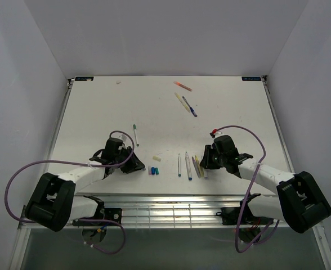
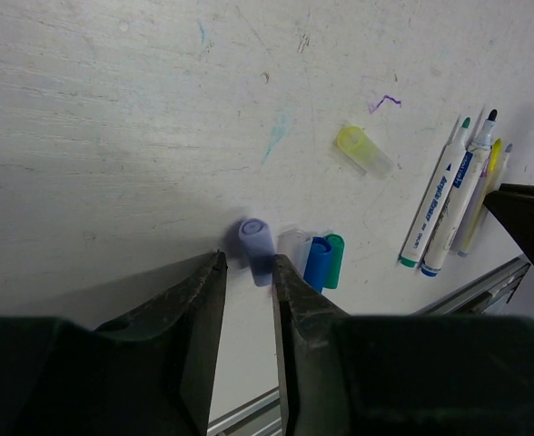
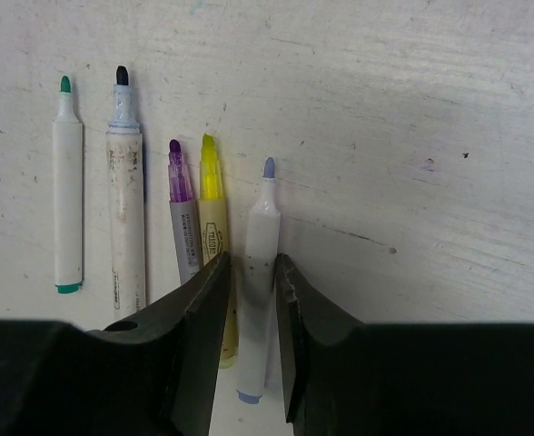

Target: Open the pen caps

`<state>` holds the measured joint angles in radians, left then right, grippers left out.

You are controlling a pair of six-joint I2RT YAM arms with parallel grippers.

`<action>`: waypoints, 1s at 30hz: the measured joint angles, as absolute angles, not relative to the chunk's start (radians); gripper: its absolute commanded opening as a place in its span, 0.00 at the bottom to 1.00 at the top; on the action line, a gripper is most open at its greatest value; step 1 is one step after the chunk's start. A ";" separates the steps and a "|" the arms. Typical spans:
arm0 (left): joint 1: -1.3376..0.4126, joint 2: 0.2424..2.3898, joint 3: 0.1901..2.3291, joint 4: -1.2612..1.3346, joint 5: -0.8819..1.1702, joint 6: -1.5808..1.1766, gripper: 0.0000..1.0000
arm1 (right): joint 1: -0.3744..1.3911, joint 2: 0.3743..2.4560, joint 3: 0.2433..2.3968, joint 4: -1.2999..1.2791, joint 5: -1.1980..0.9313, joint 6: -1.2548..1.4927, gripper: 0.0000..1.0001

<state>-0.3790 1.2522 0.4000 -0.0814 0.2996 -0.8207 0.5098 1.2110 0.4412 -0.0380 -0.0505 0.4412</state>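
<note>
- Low in the left wrist view, the left gripper [image 2: 249,295] has its jaws slightly apart around the near end of a short lavender plastic cap [image 2: 254,243]. A dark sliver shows between one finger and the cap. The cap lies on the scuffed white table [image 2: 113,109], its long axis running up the frame.
- Just right of it, a clear cap [image 2: 294,247], a blue cap [image 2: 316,263] and a teal-green cap [image 2: 334,260] lie side by side, parallel to it.
- Low in the right wrist view, the right gripper [image 3: 252,300] also has its jaws a little apart. It straddles the white barrel of an uncapped lavender-tipped pen [image 3: 260,272].
- To its left lie a yellow-tipped pen [image 3: 212,204], a purple-tipped pen [image 3: 182,218], a black-tipped pen [image 3: 124,182] and a green-tipped pen [image 3: 66,191]. All are parallel, with bare tips pointing to the top of the frame.
- Higher in the left wrist view, a translucent yellow cap [image 2: 365,152] lies on a diagonal, apart from the others.
- Overhead, a thin green-ended pen [image 1: 135,135] lies alone mid-frame, nearly upright in the picture.
- At upper right, an orange pen [image 1: 183,86], a pale yellow pen [image 1: 182,102] and a blue pen [image 1: 189,106] lie slanted.
</note>
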 measured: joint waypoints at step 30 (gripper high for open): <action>-0.310 1.587 1.091 -0.390 -0.046 -0.732 0.54 | 0.509 1.116 0.448 -0.050 -0.101 0.406 0.56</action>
<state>-0.3096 1.5871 1.0908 -0.3897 -0.0460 -0.7319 0.5095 1.1160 0.4480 -0.0502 -0.1013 0.4065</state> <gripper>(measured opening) 0.587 0.556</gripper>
